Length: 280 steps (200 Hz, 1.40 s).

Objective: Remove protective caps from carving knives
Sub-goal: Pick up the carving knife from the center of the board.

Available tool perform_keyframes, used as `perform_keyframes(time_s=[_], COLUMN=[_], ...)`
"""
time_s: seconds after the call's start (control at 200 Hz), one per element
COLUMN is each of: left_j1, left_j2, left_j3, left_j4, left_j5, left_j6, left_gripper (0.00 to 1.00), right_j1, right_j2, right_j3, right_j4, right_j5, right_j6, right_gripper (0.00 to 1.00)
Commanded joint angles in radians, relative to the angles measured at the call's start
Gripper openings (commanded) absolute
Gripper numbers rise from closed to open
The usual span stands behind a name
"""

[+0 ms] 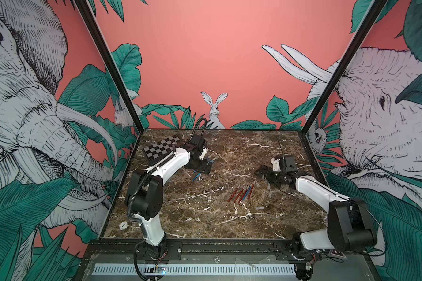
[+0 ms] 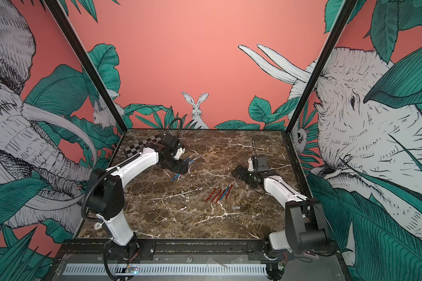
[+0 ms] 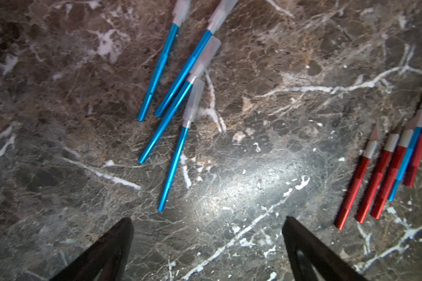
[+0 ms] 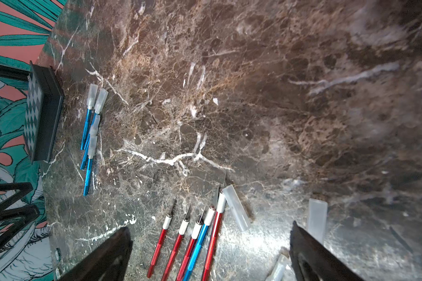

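No legible text; the white disc (image 1: 123, 225) perhaps carries a single stroke

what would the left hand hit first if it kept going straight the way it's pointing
Probably the bare marble table: the open left hand tilts down at it. The nearest capped blue knife lies just off that line, though depth is unclear.

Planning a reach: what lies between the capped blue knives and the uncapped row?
Bare marble tabletop alone separates the blue knives from that row, per left wrist view.
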Motion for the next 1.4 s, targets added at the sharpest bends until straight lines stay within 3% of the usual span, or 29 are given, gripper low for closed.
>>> perform_keyframes(time_s=[0.0,0.37,1.395], left_j1=[0.029,0.036,0.037], left_j2=[-0.004,0.113,0.243], left_j3=[0.000,0.041,0.060], left_j4=[-0.032,-0.020,0.039], left_j5=[-0.034,0.004,-0.043], left_j6=[0.034,0.056,0.057], left_gripper=[0.95,0.74,0.63], right_j1=[0.005,-0.007,-0.019], right_j2=[-0.045,-0.084,-0.026], right_j3=[-0.010,-0.082,-0.103], right_j4=[0.029,0.173,0.239], right_j5=[0.019,-0.057,-0.130], right_j6=[-0.003,0.019,0.030], right_gripper=[0.98,0.97,0.89])
